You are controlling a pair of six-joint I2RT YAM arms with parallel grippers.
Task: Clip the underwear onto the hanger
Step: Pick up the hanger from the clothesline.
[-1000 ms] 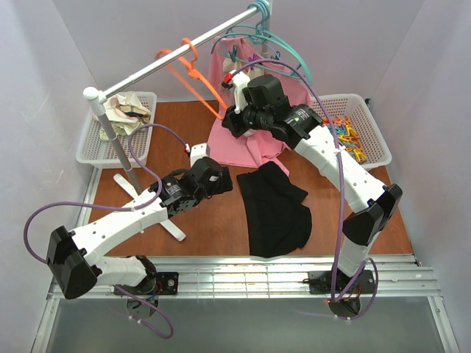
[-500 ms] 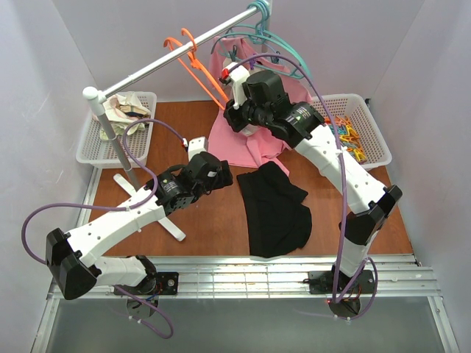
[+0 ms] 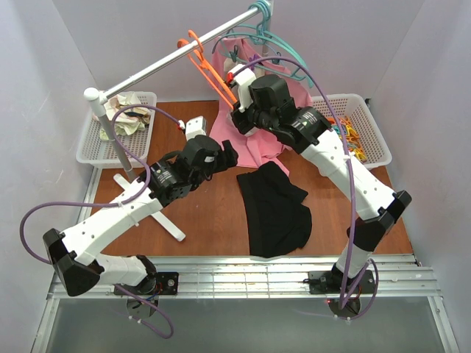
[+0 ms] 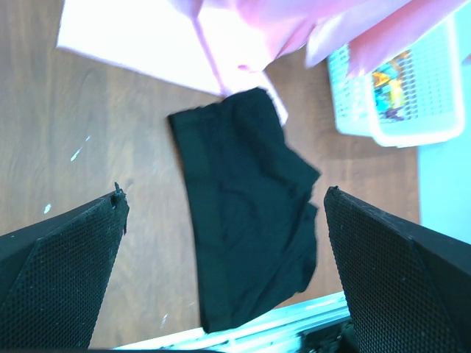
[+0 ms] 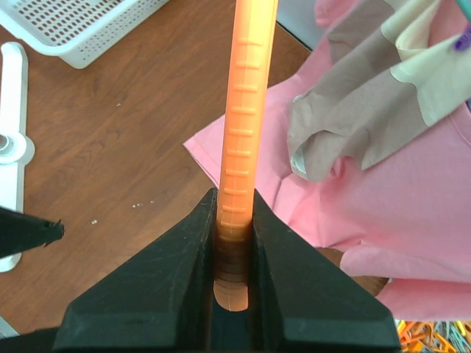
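Note:
The black underwear (image 3: 276, 213) lies flat on the brown table, near the front edge, and also shows in the left wrist view (image 4: 246, 220). The orange hanger (image 3: 208, 68) slants down from the metal rail (image 3: 158, 68), with its hook up by the rail. My right gripper (image 3: 237, 101) is shut on the hanger's lower end; in the right wrist view the orange bar (image 5: 246, 110) is pinched between the black jaws (image 5: 235, 243). My left gripper (image 3: 228, 156) hovers wide open above the table, left of the underwear, holding nothing (image 4: 224, 195).
A pink shirt (image 3: 246, 143) hangs from teal hangers (image 3: 283, 40) down onto the table behind the underwear. A white basket of coloured pegs (image 3: 360, 132) stands at the right. Another basket (image 3: 96, 147) with a beige cloth sits at the left. The rack's white foot (image 3: 171, 224) crosses the left side.
The right gripper has closed on the hanger and carried its lower end right and up. The left gripper has moved away from the near edge, staying open.

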